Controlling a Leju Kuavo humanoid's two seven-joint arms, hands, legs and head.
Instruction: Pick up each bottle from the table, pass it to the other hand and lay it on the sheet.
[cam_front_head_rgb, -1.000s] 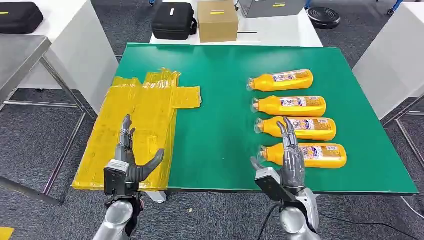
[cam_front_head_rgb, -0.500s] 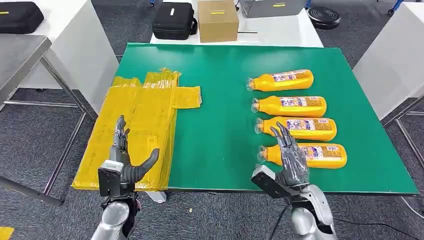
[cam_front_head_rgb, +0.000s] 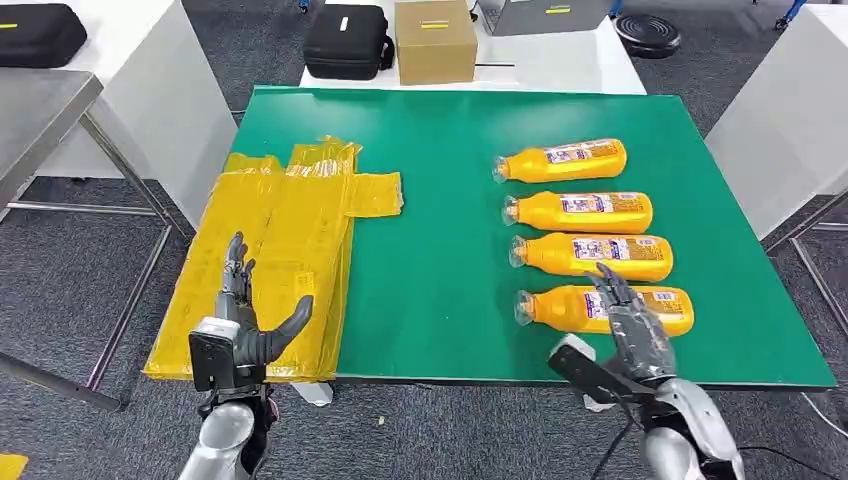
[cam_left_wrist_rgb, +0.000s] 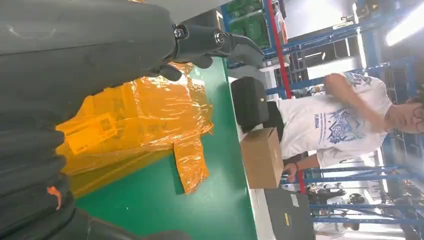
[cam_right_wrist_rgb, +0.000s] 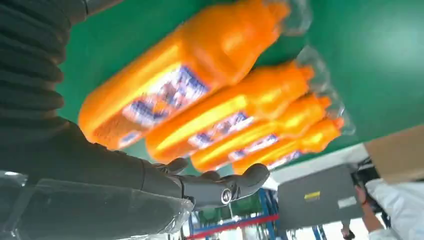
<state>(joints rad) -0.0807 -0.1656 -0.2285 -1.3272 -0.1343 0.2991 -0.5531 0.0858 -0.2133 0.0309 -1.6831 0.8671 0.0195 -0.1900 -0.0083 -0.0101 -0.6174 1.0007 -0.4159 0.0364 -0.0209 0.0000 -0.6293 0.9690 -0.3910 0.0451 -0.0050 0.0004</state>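
4 bottles (cam_front_head_rgb: 580, 235) on table, 1 sheet (cam_front_head_rgb: 275, 260); both hands (cam_front_head_rgb: 245, 320) spread, empty.

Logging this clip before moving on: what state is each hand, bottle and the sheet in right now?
Left hand: open, raised over the sheet's near end.
Right hand: open, over the nearest bottle, not gripping it.
Nearest bottle: lying on its side, untouched.
Other three bottles: lying in a row.
Yellow sheet: flat, crinkled, bare.

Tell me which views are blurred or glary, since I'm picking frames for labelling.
Head view: sharp, evenly lit, bottles crisp. Right wrist view: nearest bottle soft with motion blur, labels unreadable. Left wrist view: yellow sheet shows glare, ceiling lights blown out behind.
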